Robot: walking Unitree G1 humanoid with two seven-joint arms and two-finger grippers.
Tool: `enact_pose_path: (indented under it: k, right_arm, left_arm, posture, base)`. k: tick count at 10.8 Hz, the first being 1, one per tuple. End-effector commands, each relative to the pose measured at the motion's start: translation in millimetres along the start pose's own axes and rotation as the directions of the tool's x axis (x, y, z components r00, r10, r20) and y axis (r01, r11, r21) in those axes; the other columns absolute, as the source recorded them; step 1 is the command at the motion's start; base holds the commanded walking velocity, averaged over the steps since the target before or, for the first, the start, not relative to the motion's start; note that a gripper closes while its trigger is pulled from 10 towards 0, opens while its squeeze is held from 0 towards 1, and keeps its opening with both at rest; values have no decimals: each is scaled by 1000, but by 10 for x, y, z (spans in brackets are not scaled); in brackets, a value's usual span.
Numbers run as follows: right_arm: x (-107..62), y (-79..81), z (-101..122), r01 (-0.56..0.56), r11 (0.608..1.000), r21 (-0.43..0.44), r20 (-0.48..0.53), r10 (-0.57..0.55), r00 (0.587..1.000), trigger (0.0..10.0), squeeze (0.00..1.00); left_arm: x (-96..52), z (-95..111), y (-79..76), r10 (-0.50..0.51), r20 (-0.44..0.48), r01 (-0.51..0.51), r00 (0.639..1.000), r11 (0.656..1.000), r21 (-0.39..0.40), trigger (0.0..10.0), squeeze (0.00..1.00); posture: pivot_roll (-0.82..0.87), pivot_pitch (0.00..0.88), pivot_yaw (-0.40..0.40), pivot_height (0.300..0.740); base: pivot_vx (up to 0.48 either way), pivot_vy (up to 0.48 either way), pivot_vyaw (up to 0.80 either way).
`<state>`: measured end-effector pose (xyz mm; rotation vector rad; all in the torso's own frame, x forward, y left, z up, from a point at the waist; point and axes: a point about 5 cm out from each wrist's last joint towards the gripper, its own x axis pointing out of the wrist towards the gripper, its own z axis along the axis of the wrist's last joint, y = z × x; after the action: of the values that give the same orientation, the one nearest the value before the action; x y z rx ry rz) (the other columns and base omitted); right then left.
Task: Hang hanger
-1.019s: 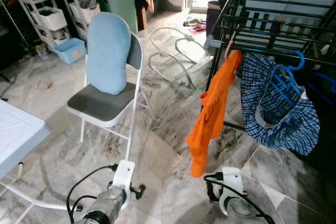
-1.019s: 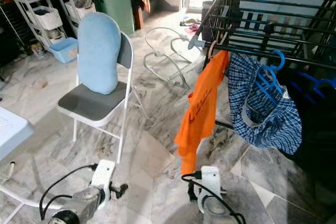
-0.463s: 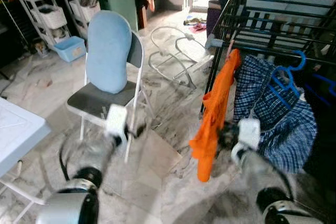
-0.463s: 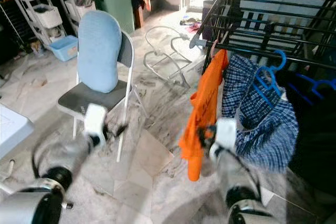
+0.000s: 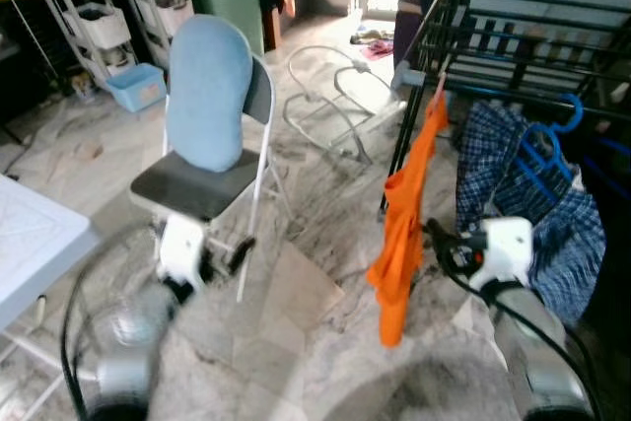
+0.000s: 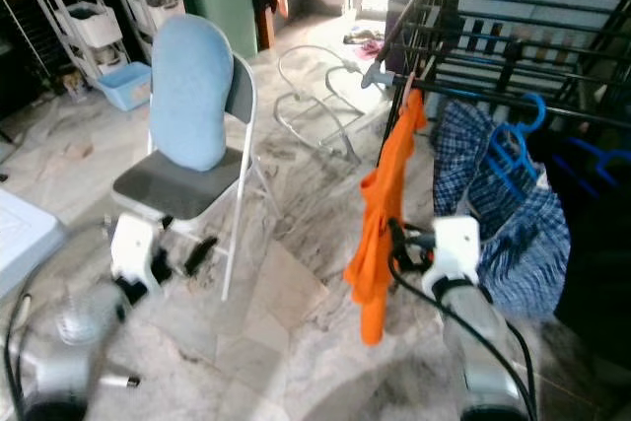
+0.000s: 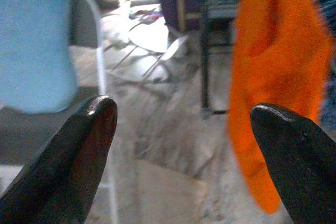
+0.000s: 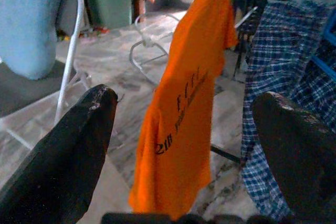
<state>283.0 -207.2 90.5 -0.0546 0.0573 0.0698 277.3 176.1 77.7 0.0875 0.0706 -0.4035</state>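
An orange T-shirt (image 5: 404, 214) hangs from the near corner of a black drying rack (image 5: 513, 36). Beside it a blue hanger (image 5: 548, 140) carries a blue plaid shirt (image 5: 562, 234) on the same rack. My right gripper (image 5: 435, 237) is raised and points at the orange shirt from close by; the right wrist view shows its fingers (image 8: 58, 156) wide open with the orange shirt (image 8: 184, 108) between them and apart. My left gripper (image 5: 240, 249) is raised in front of the chair, open and empty, fingers (image 7: 79, 161) spread.
A white folding chair with a light blue cushion (image 5: 207, 96) stands left of centre. A white table edge (image 5: 30, 244) is at the near left. A wire frame (image 5: 330, 96) lies on the marble floor behind. Shelves and a blue bin (image 5: 136, 86) stand at the far left.
Both arms have risen from low at the bottom edge and reached forward. The right gripper has come up close to the orange shirt. The hanging clothes have stayed in place.
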Motion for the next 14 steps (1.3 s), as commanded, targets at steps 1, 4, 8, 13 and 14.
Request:
enact_pose_path:
  k: [1, 4, 8, 13, 14]
  right_arm:
    - [-24, 33, 89, 7, 1000, 9, 24, -7, 1000, 10000, 0]
    - [-184, 149, -17, 95, 989, 112, -48, -90, 995, 10000, 0]
    - [-179, 379, 17, -35, 998, 57, -76, 39, 996, 10000, 0]
    - [-279, 451, -87, 77, 990, 115, -112, -64, 992, 10000, 0]
    - [-274, 505, -86, 68, 989, 133, -92, -56, 994, 10000, 0]
  left_arm:
    - [-36, 99, -17, 18, 34, -19, 999, 1000, 21, 10000, 0]
    - [-166, 94, -78, 130, 16, -130, 991, 991, 44, 10000, 0]
    - [-118, 91, -3, -73, -43, 78, 996, 989, 125, 10000, 0]
    - [-91, -167, -46, 79, -36, -75, 996, 992, 99, 10000, 0]
    - [-119, -256, -68, 53, -50, -47, 997, 992, 114, 10000, 0]
  posture:
    - [-112, 0, 73, 740]
    - [-64, 0, 43, 740]
    - [-56, 0, 19, 740]
    - [-59, 0, 72, 740]
    - [-57, 0, 69, 740]
  base:
    - [0, 0, 0]
    - [0, 0, 0]
    - [0, 0, 0]
    - [0, 0, 0]
    - [0, 0, 0]
